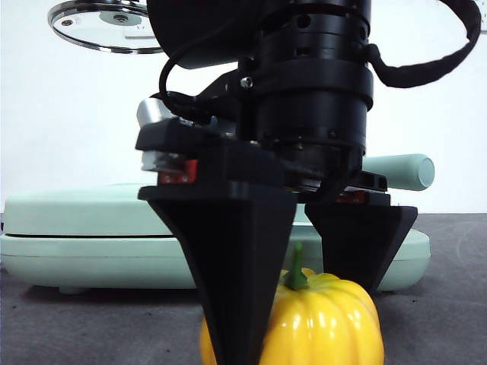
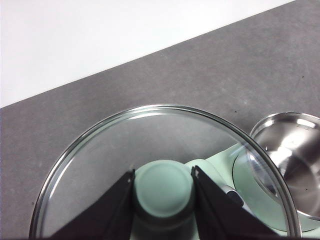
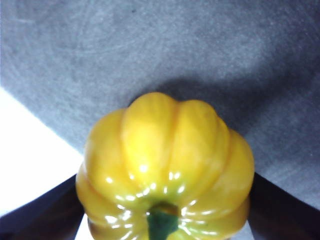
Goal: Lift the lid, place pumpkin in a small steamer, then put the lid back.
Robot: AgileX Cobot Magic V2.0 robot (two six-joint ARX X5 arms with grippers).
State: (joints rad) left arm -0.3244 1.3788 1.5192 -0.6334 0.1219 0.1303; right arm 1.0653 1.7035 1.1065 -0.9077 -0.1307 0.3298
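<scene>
Two grips: left fingers clamp lid knob, right fingers clasp half-hidden pumpkin.

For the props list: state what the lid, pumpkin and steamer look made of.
Lid: clear glass disc, since the table shows through it; shiny metal rim; matte mint knob, likely plastic.
Pumpkin: glossy yellow, sharp highlights, probably plastic.
Small steamer: mirror-bright inside, likely steel.

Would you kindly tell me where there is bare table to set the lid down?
Bare grey table lies beyond the lid toward the white wall. It is crowded beside the open small steamer and around the pumpkin, straddled by the right pincer.
</scene>
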